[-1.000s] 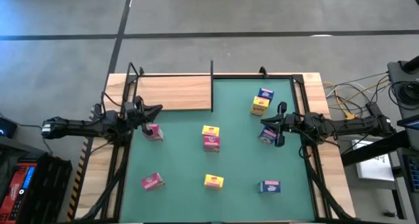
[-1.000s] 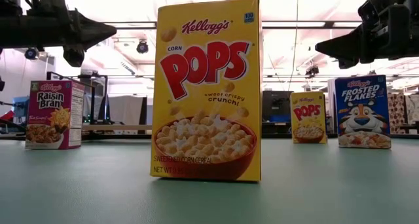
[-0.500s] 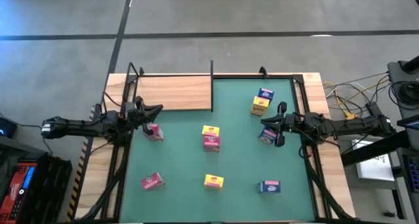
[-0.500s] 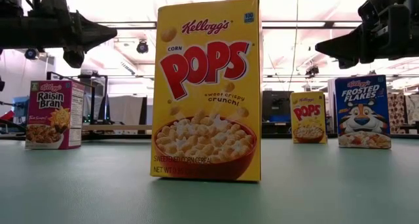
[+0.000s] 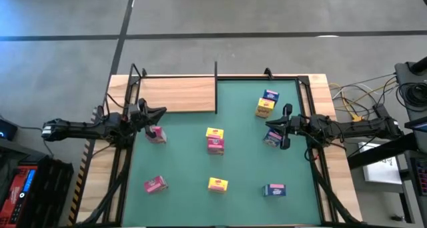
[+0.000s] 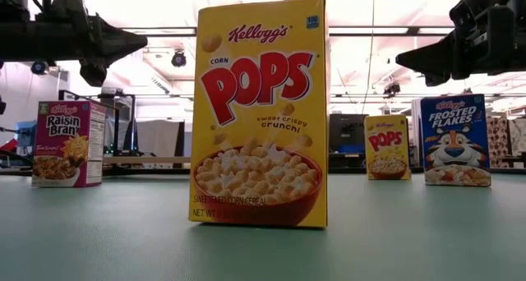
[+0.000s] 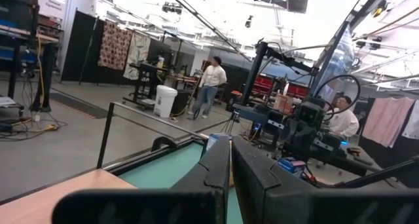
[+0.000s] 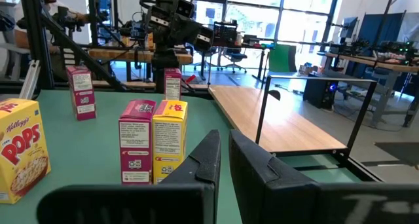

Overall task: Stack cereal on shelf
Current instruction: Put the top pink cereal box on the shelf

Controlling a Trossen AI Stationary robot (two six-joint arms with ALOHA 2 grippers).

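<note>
Low view: a glossy yellow cardboard Corn Pops box [image 6: 260,110] stands upright nearest on the matte green mat [image 6: 263,248]; farther off stand a magenta Raisin Bran box [image 6: 68,143] at 9 o'clock and a blue Frosted Flakes box [image 6: 457,140] at 3 o'clock. The flat light-wood shelf [image 5: 177,95] with thin black posts lies at the table's 11 o'clock, bare. The left gripper [image 5: 162,112] and right gripper [image 5: 268,125] hover, fingers pressed together, empty. Nothing has moved since the earlier frames.
</note>
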